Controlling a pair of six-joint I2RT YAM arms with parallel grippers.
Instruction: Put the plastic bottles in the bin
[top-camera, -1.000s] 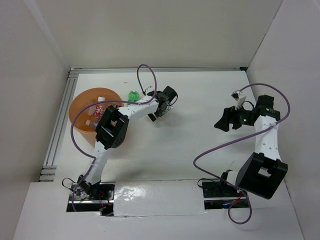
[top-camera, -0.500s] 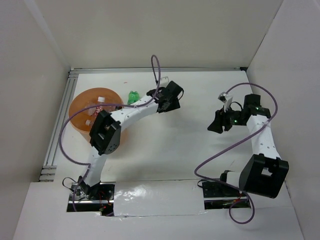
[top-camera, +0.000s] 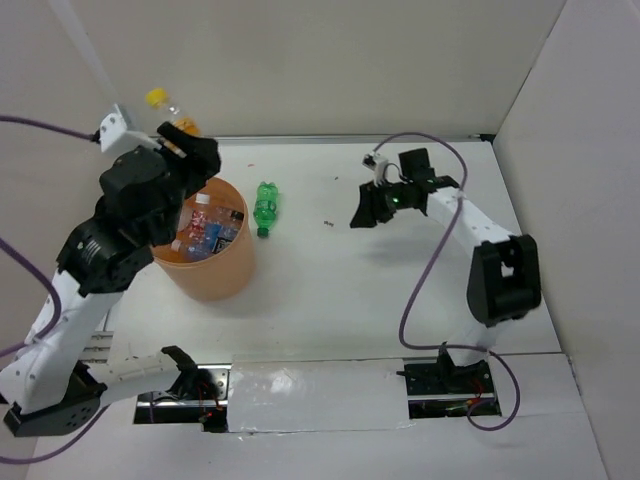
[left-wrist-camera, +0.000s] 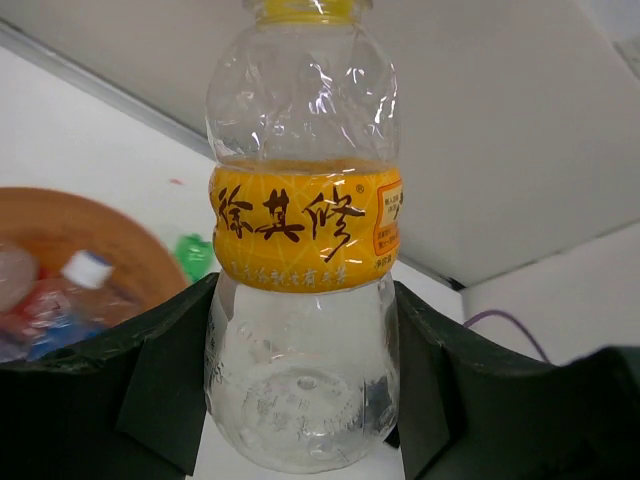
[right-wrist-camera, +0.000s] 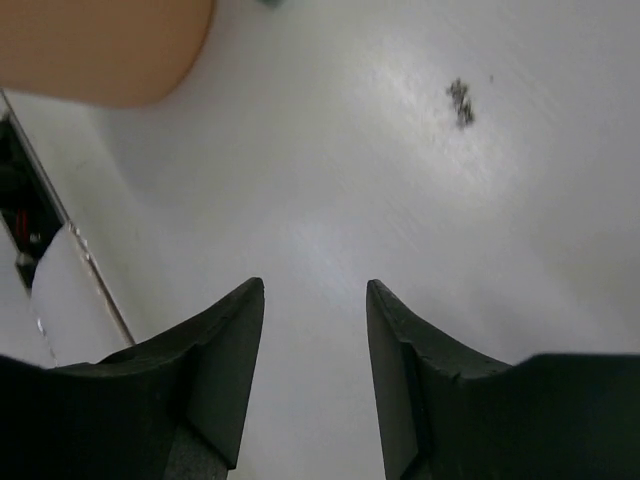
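Left gripper is clenched on a yellow-capped bottle; its two dark fingers press the lower body of the bottle from both sides, and the cap points away from the wrist; the bottle is clear, with a yellow-orange label carrying dark characters around its middle. In the top view the left arm is lifted high over the left side of the table, and the gripped bottle shows beyond the far left rim of the bin; whether it is exactly above the opening, I cannot tell. The bin is a round orange bucket standing upright on the table; inside it lie several bottles with white caps and red and blue labels, which the left wrist view also shows at its lower left edge. One green bottle lies on its side on the table just beside the bin, on its right, not touching any gripper; in the left wrist view it is a small green shape behind the bin.

Right gripper is released; its fingers stand apart with only bare table between them, and it grasps nothing; it hovers over the far middle part of the table, well apart from the bin, near a small dark speck on the white surface.
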